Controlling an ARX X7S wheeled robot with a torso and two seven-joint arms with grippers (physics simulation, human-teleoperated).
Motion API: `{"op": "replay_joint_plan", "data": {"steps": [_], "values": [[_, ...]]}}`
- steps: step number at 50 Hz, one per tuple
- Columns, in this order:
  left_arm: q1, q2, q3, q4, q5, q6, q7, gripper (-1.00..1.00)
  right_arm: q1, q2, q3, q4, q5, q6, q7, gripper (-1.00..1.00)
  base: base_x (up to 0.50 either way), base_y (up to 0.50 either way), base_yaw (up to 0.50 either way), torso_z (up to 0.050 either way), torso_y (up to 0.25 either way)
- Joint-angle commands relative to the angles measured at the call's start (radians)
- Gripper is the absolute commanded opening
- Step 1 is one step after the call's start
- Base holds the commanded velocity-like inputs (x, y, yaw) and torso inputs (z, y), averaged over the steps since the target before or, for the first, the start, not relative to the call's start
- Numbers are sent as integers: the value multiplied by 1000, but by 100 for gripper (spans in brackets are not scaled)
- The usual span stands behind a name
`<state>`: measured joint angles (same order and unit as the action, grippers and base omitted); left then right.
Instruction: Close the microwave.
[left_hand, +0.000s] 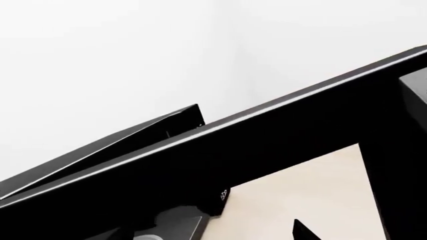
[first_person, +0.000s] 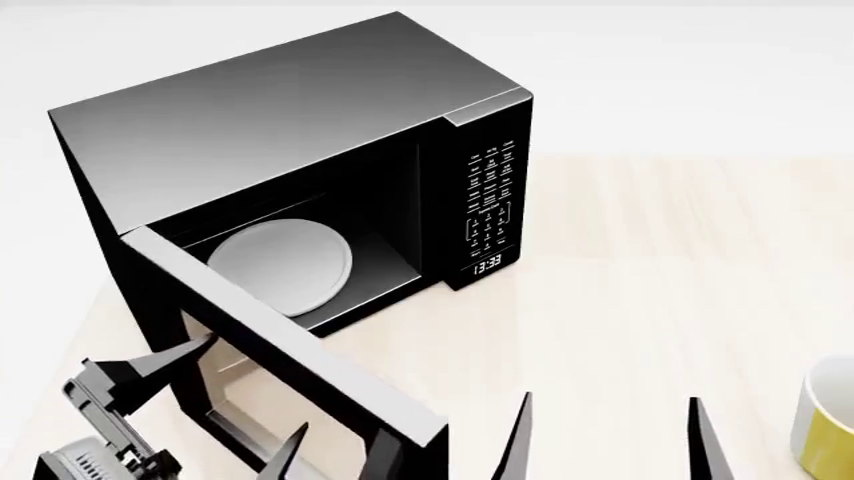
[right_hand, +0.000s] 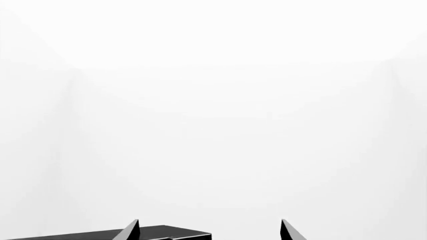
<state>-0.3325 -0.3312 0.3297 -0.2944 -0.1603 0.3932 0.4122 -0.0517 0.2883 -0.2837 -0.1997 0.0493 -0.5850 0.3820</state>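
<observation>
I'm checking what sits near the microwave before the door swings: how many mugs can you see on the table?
1. A yellow mug stands at the head view's right edge, cut off by the frame, well right of the microwave. Others could lie outside the views or behind the microwave.

Black hands (first_person: 607, 440) with thin pointed fingers (first_person: 514, 440)

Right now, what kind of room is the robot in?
Probably a pretend kitchen in a computer simulation. A big black microwave with its door swung open sits on a pale wooden counter, and a yellow mug stands nearby. Everything behind is plain white.
</observation>
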Motion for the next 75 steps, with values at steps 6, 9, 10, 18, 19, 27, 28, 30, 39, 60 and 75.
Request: {"op": "replay_joint_plan", "data": {"steps": [6, 9, 10, 18, 19, 27, 28, 30, 39, 60, 75], "values": [[-56, 48, -16, -63, 36, -10, -34, 100, 1, -7, 14, -10, -9, 9, -10, 100, 0, 0, 0, 0, 0], [-61, 54, -17, -73, 37, -8, -42, 100, 1, -7, 13, -6, -9, 6, -8, 100, 0, 0, 0, 0, 0], [-62, 55, -16, -75, 37, -7, -42, 100, 2, -7, 13, -6, -9, 6, -8, 100, 0, 0, 0, 0, 0], [-81, 65, -15, -94, 41, -5, -54, 100, 3, -4, 11, -6, -9, 7, -5, 100, 0, 0, 0, 0, 0], [-82, 66, -15, -94, 43, -7, -58, 100, 3, -3, 11, -5, -8, 6, -5, 100, 0, 0, 0, 0, 0], [-98, 77, -11, -130, 52, 10, -68, 100, 5, -1, 10, 0, -6, 3, -2, 100, 0, 0, 0, 0, 0], [-100, 78, -10, -133, 53, 12, -69, 100, 5, -1, 9, 1, -6, 3, -2, 100, 0, 0, 0, 0, 0], [-103, 80, -10, -131, 53, 6, -73, 100, 5, 0, 9, -1, -5, 5, -1, 100, 0, 0, 0, 0, 0], [-124, 93, -10, -166, 58, 16, -88, 100, 10, 2, 7, 7, -2, 4, 2, 100, 0, 0, 0, 0, 0], [-174, 127, -10, -244, 72, 33, -135, 100, 9, 8, -1, 7, -2, 6, 7, 100, 0, 0, 0, 0, 0], [-216, 149, -15, -333, 89, 71, -182, 100, 11, 13, -4, 5, -1, 8, 13, 100, 0, 0, 0, 0, 0]]}}
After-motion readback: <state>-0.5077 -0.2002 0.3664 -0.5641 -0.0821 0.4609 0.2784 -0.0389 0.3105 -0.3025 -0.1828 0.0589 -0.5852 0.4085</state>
